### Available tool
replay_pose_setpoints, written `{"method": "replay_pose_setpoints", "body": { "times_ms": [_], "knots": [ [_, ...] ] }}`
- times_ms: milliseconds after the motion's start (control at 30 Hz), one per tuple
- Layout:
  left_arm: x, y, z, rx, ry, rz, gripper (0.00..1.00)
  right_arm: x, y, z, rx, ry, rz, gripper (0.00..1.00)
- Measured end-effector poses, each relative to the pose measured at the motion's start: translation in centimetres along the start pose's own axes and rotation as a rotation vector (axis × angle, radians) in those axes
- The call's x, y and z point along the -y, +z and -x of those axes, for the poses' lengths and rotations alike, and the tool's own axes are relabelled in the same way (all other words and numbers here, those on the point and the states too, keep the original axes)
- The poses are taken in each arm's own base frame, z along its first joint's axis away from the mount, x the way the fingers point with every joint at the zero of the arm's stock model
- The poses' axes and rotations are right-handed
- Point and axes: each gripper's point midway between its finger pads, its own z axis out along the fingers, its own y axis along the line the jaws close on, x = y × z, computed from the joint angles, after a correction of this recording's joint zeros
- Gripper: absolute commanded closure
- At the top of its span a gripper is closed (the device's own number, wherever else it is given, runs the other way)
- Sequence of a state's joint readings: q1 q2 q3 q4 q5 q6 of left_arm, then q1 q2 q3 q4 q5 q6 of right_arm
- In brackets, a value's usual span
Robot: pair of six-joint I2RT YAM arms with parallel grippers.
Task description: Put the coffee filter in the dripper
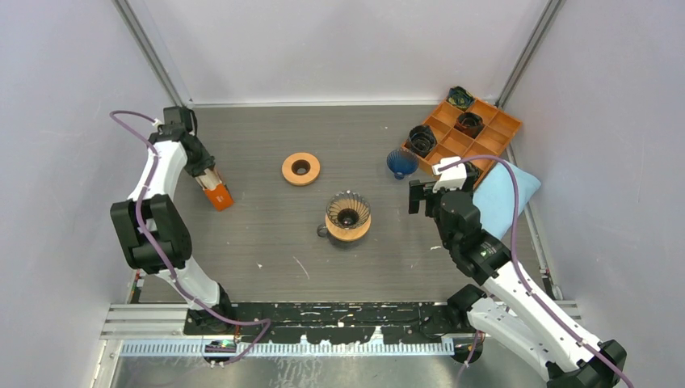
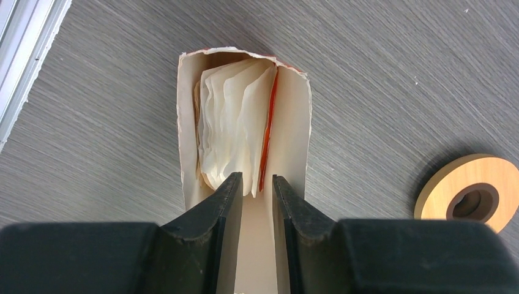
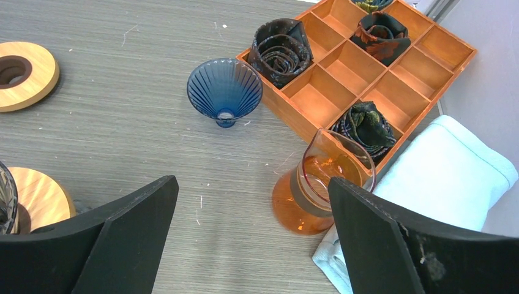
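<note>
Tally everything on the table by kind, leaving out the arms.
Drippers: 2
Filter pack: 1
Loose wooden ring: 1
Glass carafes: 2
Compartment tray: 1
Dark rolled items in the tray: 4
Towel: 1
Total: 12

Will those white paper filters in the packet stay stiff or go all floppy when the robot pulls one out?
Probably floppy: the filters look thin and wrinkled, sheets curling apart inside the torn packet. Likely very light, so one might flutter or bend. Several layers sit together, so the left fingers may drag out more than one.
</note>
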State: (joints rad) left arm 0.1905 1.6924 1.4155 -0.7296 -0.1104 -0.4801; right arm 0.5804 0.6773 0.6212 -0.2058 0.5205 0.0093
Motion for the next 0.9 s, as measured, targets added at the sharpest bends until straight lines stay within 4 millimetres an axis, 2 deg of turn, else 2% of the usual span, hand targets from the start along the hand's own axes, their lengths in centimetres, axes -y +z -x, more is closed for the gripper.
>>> {"method": "replay_pose_setpoints", "body": {
  "times_ms": [567,700,900],
  "knots": [
    [-0.2,2.4,-0.3,-0.020,0.017,0.024,0.78,-0.2,0.2,-0.2,-0.009,-0.009,0.006,0.00],
    [-0.1,2.6,-0.3,-0.018,0.017,0.023,0.83,-0.3,0.2,-0.2,-0.009,-0.009,0.010,0.00],
    [0.0,2.7,-0.2,-0.014,0.019,0.016,1.00,-0.4,0.2,-0.2,-0.009,-0.009,0.016,0.00]
  ]
}}
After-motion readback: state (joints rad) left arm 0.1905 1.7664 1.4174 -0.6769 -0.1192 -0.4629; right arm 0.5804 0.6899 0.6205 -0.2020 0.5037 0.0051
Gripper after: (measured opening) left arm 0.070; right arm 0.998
